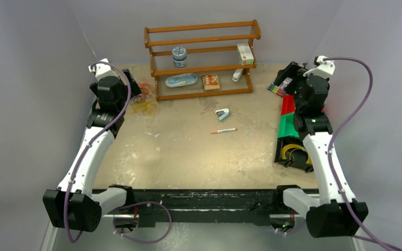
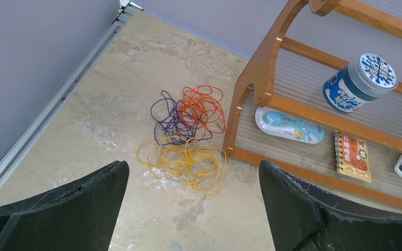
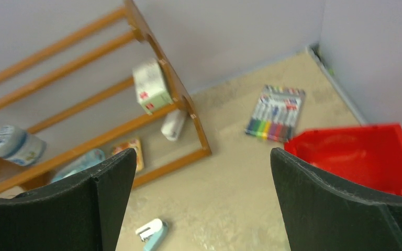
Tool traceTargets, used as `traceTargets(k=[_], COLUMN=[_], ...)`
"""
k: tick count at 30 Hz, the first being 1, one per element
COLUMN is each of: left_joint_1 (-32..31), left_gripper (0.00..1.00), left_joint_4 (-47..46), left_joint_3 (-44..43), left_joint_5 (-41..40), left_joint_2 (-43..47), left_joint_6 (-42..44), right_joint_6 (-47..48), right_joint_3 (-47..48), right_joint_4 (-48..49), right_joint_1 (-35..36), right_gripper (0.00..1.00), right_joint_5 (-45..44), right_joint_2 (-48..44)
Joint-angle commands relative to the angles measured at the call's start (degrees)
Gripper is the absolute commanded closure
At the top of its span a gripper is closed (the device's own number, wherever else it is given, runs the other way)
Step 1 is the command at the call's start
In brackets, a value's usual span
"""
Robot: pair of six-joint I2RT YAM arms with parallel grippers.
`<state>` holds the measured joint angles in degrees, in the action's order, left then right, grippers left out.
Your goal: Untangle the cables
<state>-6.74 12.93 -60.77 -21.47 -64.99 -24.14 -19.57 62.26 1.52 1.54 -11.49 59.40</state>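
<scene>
1. Your workspace is a scuffed beige table boxed in by pale lilac walls, with a wooden rack standing at its far edge.
2. The cables lie flat on the table just beside the rack's left end. Orange loops sit nearest the rack's side post, purple loops lie to their left, and yellow loops lie on the near side. All three overlap in the middle.
3. Your left gripper hangs above the table on the near side of the tangle, left of the rack. Its fingers are spread wide and touch no strand.
4. Your right gripper hovers off the rack's right end, fingers likewise spread wide with nothing between them.
5. In front of the rack lie a small stapler and, nearer you, a marker pen.
6. Right of the rack you have a pack of coloured markers and, beside it, a red bin.
</scene>
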Motion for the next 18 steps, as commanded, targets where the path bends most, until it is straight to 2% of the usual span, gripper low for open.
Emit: traceTargets(k=[1, 5, 9, 13, 18], left_joint_1=[0.6, 0.6, 0.6, 0.5, 0.3], left_gripper=[0.05, 0.06, 0.06, 0.06, 0.06], left_joint_4=[-1.7, -0.9, -1.1, -1.0, -1.0], left_joint_3=[-0.3, 0.0, 0.2, 0.2, 0.4], left_joint_5=[-1.2, -1.1, -0.7, -1.1, -1.6], left_joint_2=[0.2, -0.9, -1.0, -0.8, -0.6], left_joint_6=[1.4, 0.6, 0.3, 0.4, 0.6], right_joint_6=[-6.8, -11.5, -13.3, -13.5, -12.9], right_joint_3=[3.0, 3.6, 6.5, 8.7, 9.5], right_joint_4=[-5.8, -9.2, -13.3, -14.4, -11.0], right_joint_1=[-0.2, -0.5, -1.5, -3.8, -7.1], right_gripper=[0.01, 0.01, 0.01, 0.01, 0.01], right_joint_5=[-7.8, -14.5, -17.5, -15.8, -12.5], right_joint_2=[3.3, 6.9, 12.6, 18.5, 23.9])
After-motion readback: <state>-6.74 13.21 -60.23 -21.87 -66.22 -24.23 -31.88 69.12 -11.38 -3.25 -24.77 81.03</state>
